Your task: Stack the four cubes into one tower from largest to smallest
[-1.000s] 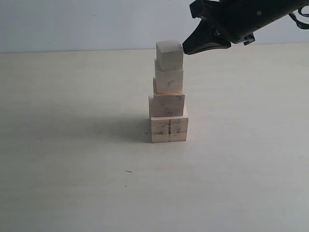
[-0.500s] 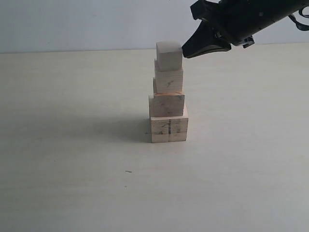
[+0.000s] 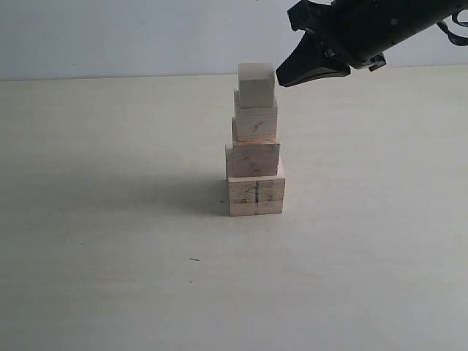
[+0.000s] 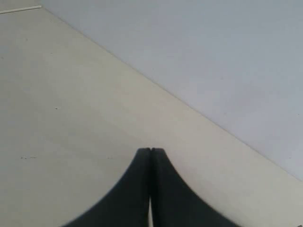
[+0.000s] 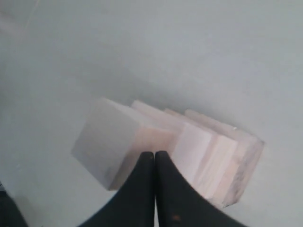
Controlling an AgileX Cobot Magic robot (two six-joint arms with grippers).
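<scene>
The four cubes stand as one tower in the middle of the table. The largest cube (image 3: pixel 256 196), with a dark line on its face, is at the bottom. Above it come the second cube (image 3: pixel 253 159), the third (image 3: pixel 256 121) and the smallest (image 3: pixel 256 84). My right gripper (image 3: pixel 280 77) is shut and empty, its tip at the upper right side of the smallest cube. The right wrist view has the shut right gripper (image 5: pixel 154 154) against the smallest cube (image 5: pixel 102 142), with the stack (image 5: pixel 222 156) stepping out beneath. My left gripper (image 4: pixel 150 150) is shut over bare table, away from the cubes.
The pale table (image 3: pixel 110 256) stretches around the tower on every side. A light wall (image 3: pixel 110 36) rises behind the table's far edge. The left wrist view takes in only table and wall.
The smallest cube has turned a little on top of the tower and looks narrower now. The right gripper's tip has barely shifted beside it. The left gripper stays shut.
</scene>
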